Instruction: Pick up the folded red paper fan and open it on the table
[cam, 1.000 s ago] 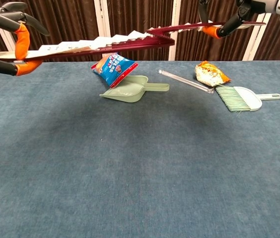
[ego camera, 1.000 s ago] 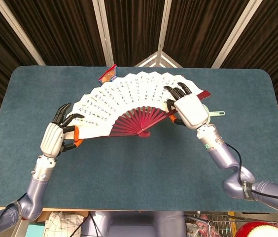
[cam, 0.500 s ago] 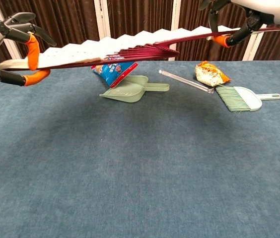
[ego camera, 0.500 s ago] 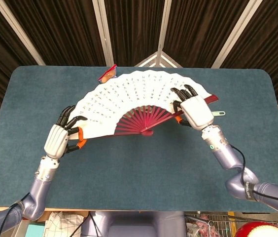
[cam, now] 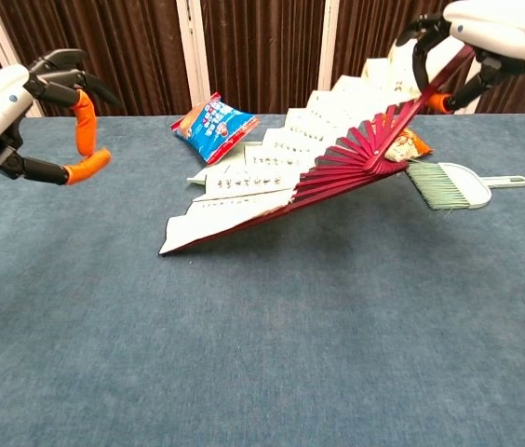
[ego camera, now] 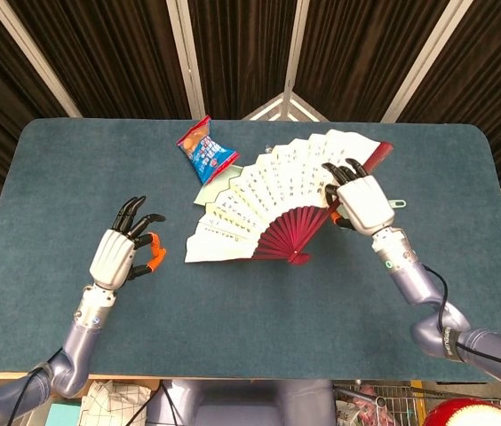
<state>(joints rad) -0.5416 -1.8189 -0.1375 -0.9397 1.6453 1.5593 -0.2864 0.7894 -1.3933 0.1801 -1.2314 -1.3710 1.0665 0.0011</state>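
The red paper fan [ego camera: 268,200] is spread open, with white lettered paper and dark red ribs. Its left end rests low on the blue table [ego camera: 259,311] while its right end is raised. My right hand [ego camera: 360,202] grips the right outer rib near the top of the fan [cam: 281,177]; in the chest view this right hand [cam: 495,28] is up at the top right. My left hand [ego camera: 117,256] is off to the left, well apart from the fan, thumb and index fingertips nearly touching and holding nothing. The chest view shows that left hand [cam: 11,112] raised above the table.
A blue and red snack bag [ego camera: 204,151] lies behind the fan's left part. A pale green dustpan [ego camera: 201,190] is mostly hidden under the fan. A green brush [cam: 449,184] and an orange snack bag [cam: 410,144] lie at the right, under the raised end.
My left hand let go of the fan's left rib and sank a little. The fan's left end dropped to the table and the fan tilted, still held by my right hand.
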